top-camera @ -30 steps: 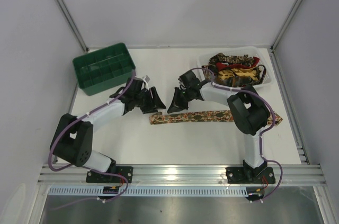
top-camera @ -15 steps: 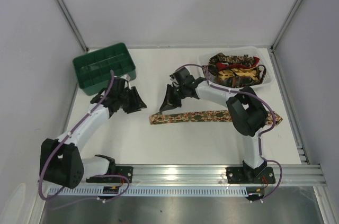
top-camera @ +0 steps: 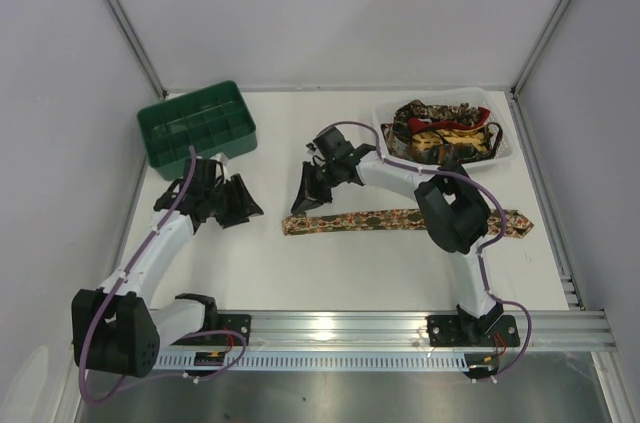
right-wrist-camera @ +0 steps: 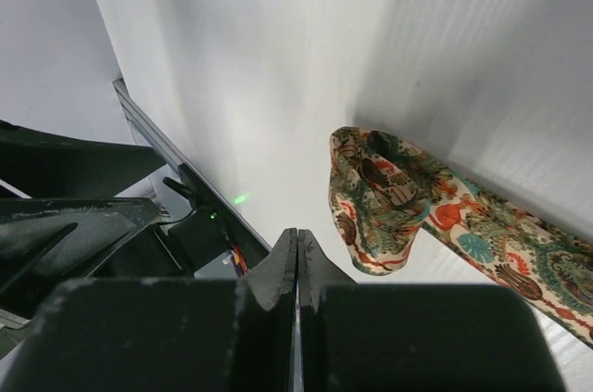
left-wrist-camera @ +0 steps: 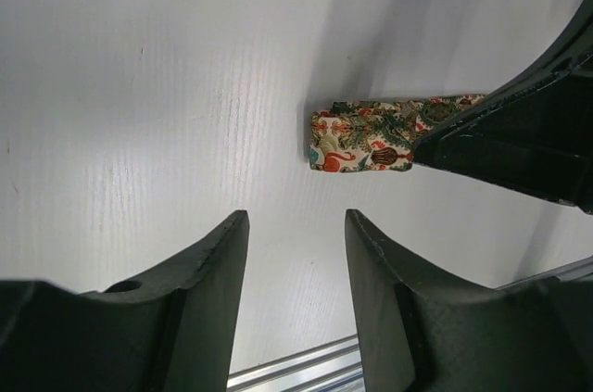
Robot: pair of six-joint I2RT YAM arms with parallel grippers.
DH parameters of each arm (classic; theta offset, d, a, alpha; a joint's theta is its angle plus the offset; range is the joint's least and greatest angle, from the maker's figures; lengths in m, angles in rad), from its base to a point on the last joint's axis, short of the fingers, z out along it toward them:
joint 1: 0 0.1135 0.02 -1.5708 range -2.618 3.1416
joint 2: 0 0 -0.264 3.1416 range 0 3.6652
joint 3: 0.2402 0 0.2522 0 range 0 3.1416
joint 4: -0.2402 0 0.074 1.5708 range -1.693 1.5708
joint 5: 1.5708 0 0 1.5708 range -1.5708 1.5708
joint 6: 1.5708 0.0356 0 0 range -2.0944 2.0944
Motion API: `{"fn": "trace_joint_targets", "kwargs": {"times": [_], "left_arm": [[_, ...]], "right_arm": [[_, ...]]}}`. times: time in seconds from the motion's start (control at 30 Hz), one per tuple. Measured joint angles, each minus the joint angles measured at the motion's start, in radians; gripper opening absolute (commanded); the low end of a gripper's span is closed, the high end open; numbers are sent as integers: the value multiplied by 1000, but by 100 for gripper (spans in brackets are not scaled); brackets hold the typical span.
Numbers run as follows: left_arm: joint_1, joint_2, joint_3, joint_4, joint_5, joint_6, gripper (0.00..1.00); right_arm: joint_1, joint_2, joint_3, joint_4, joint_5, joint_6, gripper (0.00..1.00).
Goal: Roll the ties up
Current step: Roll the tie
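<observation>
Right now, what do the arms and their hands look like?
The left arm and right arm match: white links, black joint housings, a purple cable looped along each. The left hand and right hand are black, with tapering wedge-shaped fingers.

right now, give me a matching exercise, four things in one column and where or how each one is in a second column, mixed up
Things
1. crate
2. tray
3. left gripper
4. right gripper

Place or state
A. shut, holding nothing
B. far right of the table, with a heap of ties in it
C. open, nothing in it
D. dark green, far left of the table

Pairs: 1-D, 2-B, 3-C, 4-A
</observation>
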Motion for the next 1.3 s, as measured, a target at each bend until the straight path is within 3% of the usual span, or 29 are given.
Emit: {"fn": "trace_joint_targets", "kwargs": {"times": [0.7, 1.3], "left_arm": [[0, 38, -13, 49, 117, -6, 54], [-5, 160, -74, 198, 262, -39, 57]], "right_arm": [[0, 10, -84, -30, 82, -14, 0], [-22, 10, -126, -33, 109, -30, 0]]}}
